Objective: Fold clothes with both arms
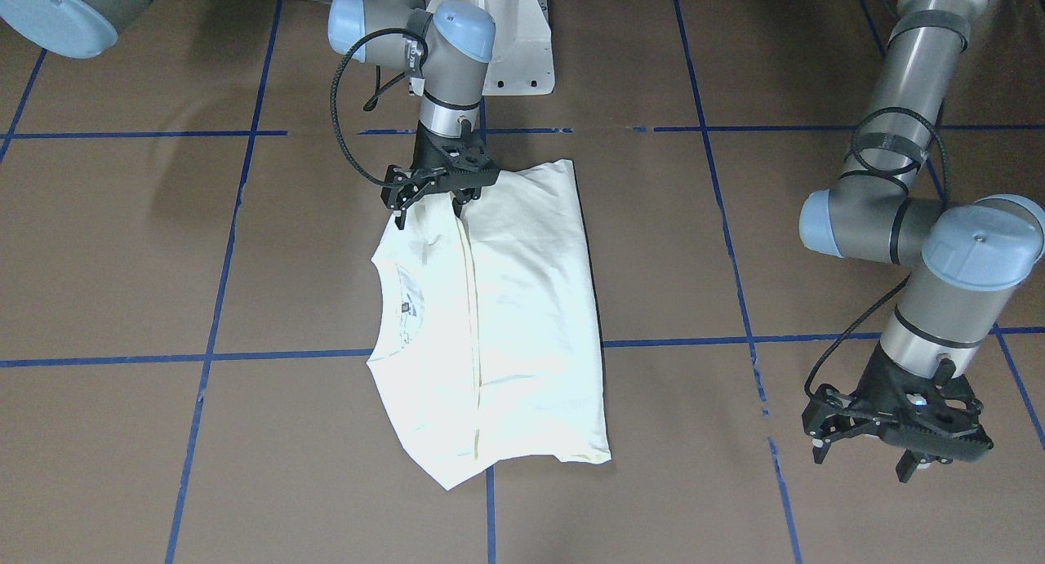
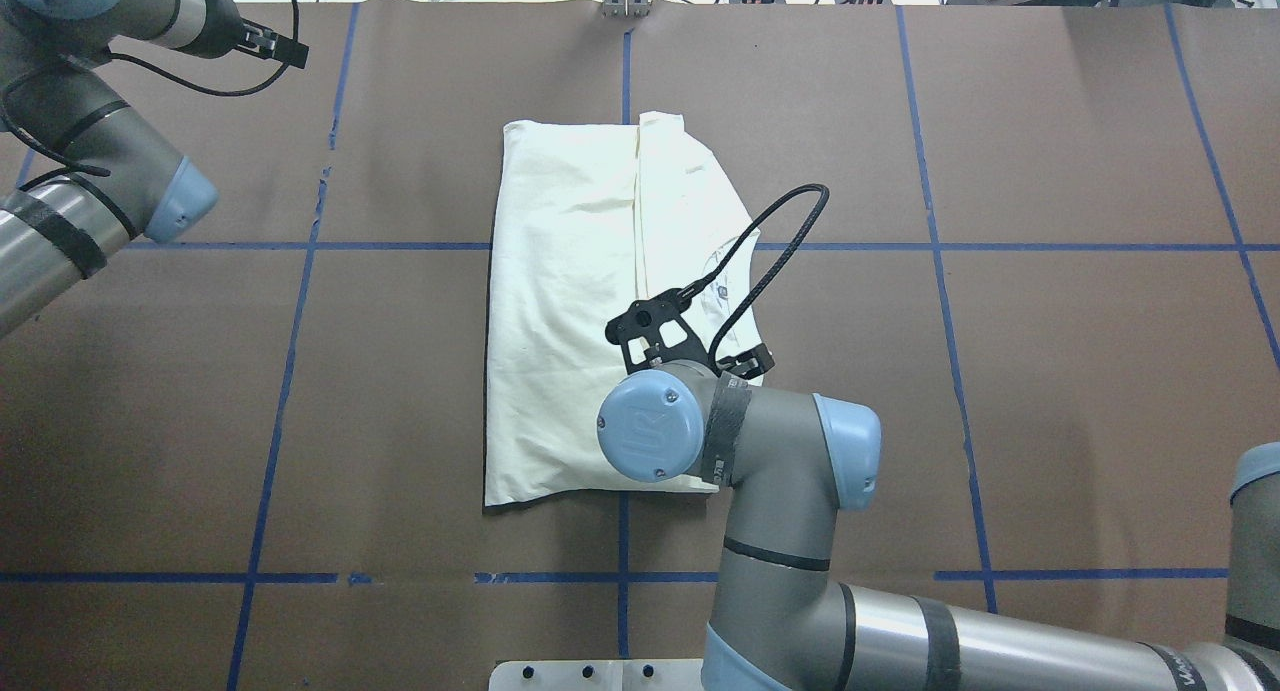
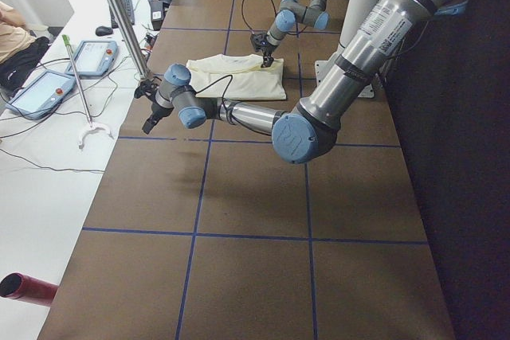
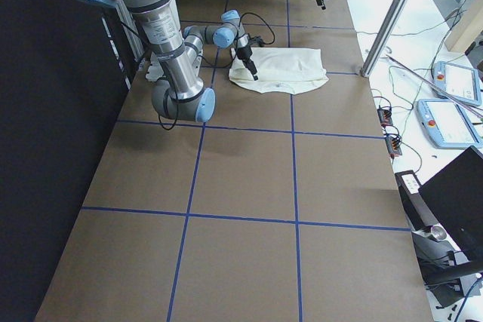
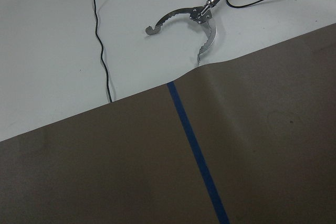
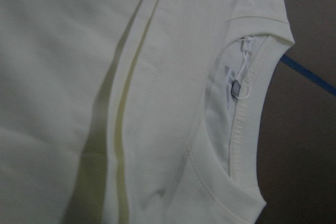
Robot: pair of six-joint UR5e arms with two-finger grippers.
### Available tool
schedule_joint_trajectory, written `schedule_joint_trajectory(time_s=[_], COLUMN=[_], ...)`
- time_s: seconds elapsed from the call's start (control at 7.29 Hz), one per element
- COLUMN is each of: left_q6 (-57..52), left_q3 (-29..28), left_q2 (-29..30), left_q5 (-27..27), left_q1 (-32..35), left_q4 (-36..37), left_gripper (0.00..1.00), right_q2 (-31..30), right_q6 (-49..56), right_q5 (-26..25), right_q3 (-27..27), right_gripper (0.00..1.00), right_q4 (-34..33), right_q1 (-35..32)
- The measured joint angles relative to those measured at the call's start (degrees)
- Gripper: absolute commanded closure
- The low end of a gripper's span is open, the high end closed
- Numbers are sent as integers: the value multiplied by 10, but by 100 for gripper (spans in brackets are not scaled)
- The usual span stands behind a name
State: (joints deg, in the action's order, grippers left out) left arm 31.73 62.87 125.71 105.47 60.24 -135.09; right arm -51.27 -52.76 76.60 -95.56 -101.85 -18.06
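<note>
The clothes, one cream shirt [image 1: 506, 319], lie flat and folded lengthwise on the brown table, plain side up, with the collar and a small tag [image 6: 236, 85] showing. My right gripper [image 1: 429, 215] hovers over the shirt's corner nearest the robot base, its fingers spread and open, the cloth just under them. The right wrist view is filled by the shirt [image 6: 131, 77] close up, with no fingers in it. Far off to the side, above bare table, my left gripper [image 1: 861, 462] stands open and holds nothing. The left wrist view shows the table edge and a claw tool past it.
Blue tape lines [image 2: 620, 246] mark a grid on the table. The white pedestal base [image 1: 522, 50] stands behind the shirt. A metal claw tool [image 5: 194, 22] lies on the white surface past the table edge. Teach pendants [image 3: 48, 89] and an upright pole [image 3: 119, 13] flank the table.
</note>
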Motion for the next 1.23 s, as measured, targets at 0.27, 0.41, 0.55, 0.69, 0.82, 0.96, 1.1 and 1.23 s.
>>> schedule_joint_trajectory(time_s=[0.27, 0.41, 0.55, 0.69, 0.82, 0.96, 1.1, 1.23], left_q6=[0, 1, 1, 1, 2, 2, 2, 3], left_q3=[2, 4, 6, 7, 8, 9, 10, 11], left_q2=[1, 1, 1, 1, 1, 1, 1, 0], left_q5=[0, 0, 0, 0, 0, 0, 0, 0], left_q1=[-1, -1, -1, -1, -1, -1, -1, -1], left_q4=[0, 0, 0, 0, 0, 0, 0, 0], left_gripper=[0, 0, 0, 0, 0, 0, 0, 0], right_q2=[-63, -97, -123, -134, -126, -103, -69, -29], right_q6=[23, 27, 28, 27, 25, 23, 21, 20], right_q5=[5, 5, 5, 9, 22, 41, 60, 77], right_q3=[-56, -83, -103, -117, -121, -117, -101, -65], right_gripper=[0, 0, 0, 0, 0, 0, 0, 0], right_q4=[-10, -11, -11, -9, -4, 4, 21, 50], right_q1=[-15, -18, -20, -27, -42, -59, -75, -89])
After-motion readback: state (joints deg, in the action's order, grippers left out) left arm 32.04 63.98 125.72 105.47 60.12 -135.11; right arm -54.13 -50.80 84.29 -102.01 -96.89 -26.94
